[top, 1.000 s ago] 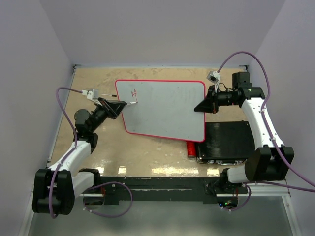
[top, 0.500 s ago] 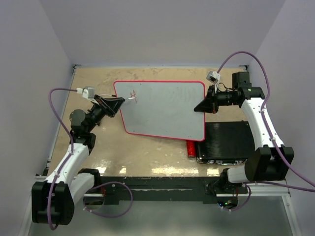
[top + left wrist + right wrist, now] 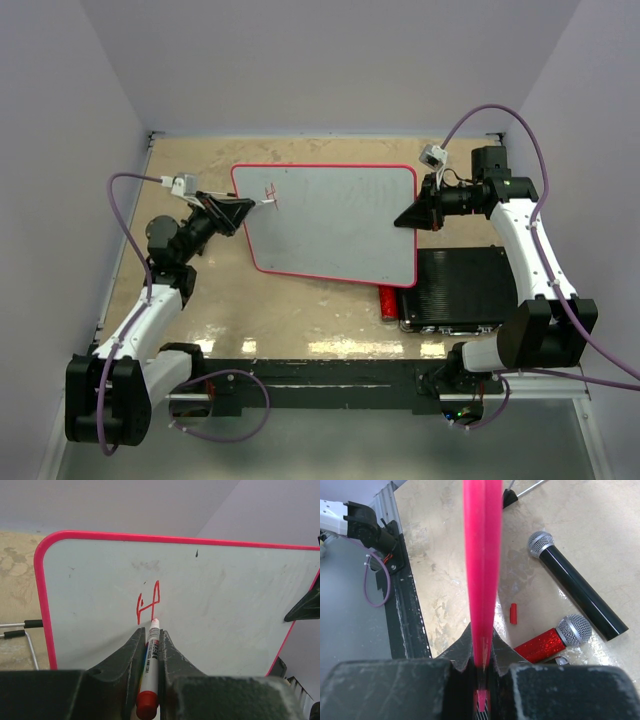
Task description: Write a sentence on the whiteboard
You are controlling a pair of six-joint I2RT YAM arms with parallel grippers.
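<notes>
While the whiteboard (image 3: 335, 225) fills the centre of the top view, its right edge is pinched between the fingers of the right gripper (image 3: 408, 217). Black ribbed case (image 3: 465, 285) at lower right, by the board's lower right corner. Left gripper (image 3: 248, 207) at the board's upper left, fingers clamped on a marker (image 3: 151, 652). Sentence (image 3: 149, 607): one red "H" only, upper left of board, marker tip at its foot.

Whiteboard (image 3: 340, 230) showing glossy white inside a pink-red frame, carrying one red letter (image 3: 148, 607); marker (image 3: 150, 670) showing white with red end; microphones gleaming black (image 3: 580, 597) and glittering red (image 3: 545, 644), both wearing silver mesh; table (image 3: 300, 310) showing mottled tan.
</notes>
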